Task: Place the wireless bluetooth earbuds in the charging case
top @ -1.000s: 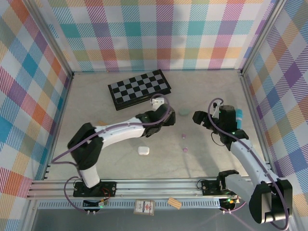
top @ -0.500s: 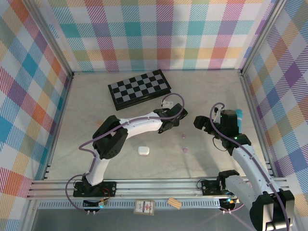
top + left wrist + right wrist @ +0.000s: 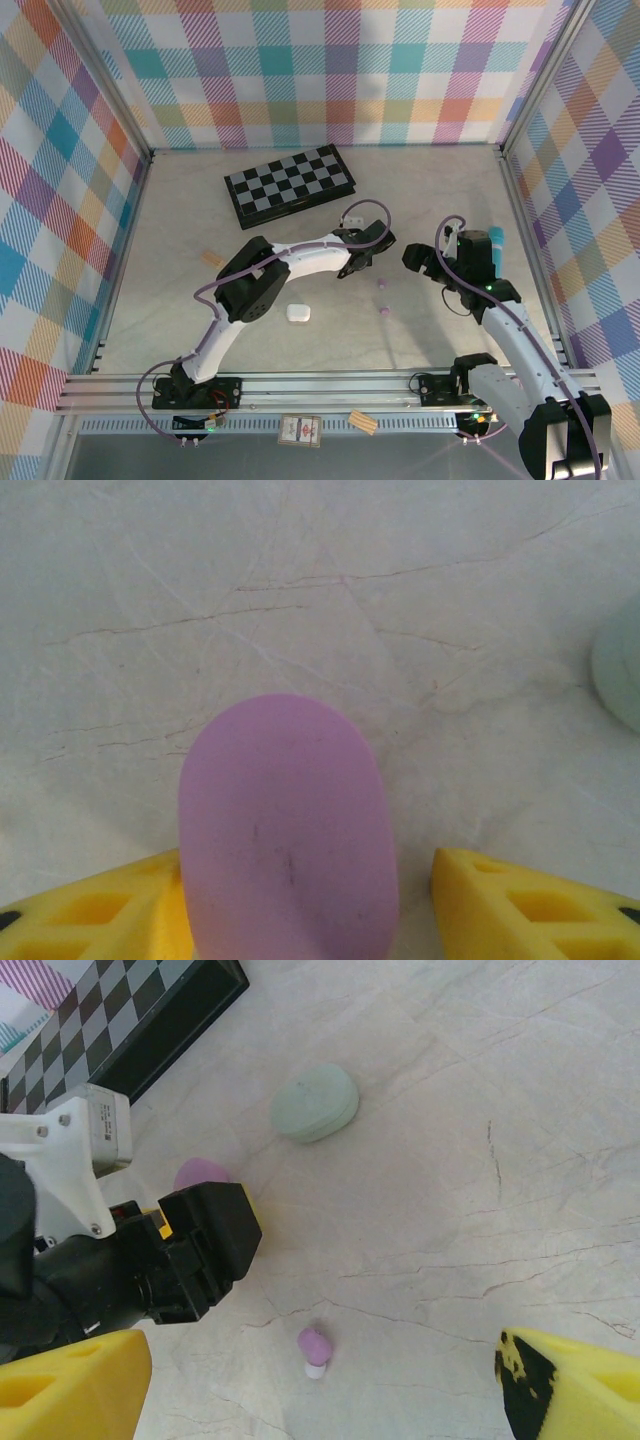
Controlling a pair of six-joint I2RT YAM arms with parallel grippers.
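Plaid walls in many colours close round a pale, veined stone-look bench (image 3: pixel 180 300). A flat black-and-grey checkerboard box (image 3: pixel 290 183) lies beyond the left hand (image 3: pixel 307 865), toward the back wall. The left hand is low over the bench, its yellow fingers (image 3: pixel 90 910) half drawn in on either side of a lilac, pebble-shaped plastic charging case (image 3: pixel 288 825). One finger lies against the case's side and the other stands a little off it, so the case is bracketed but not clamped. Just past this hand's fingers and to their right rests a mint-green pebble-shaped case (image 3: pixel 315 1102), apart from the lilac one. A white rounded case (image 3: pixel 297 312) sits well behind the left hand, beside its arm. The right hand (image 3: pixel 322 1392) faces the left one with its yellow fingers spread wide and nothing between them. Two small glossy lilac earbuds (image 3: pixel 380 285) lie loose on the bench between the two hands, outside any case. One of them, with a white tip, sits just ahead of the right hand's open fingers, touching neither.
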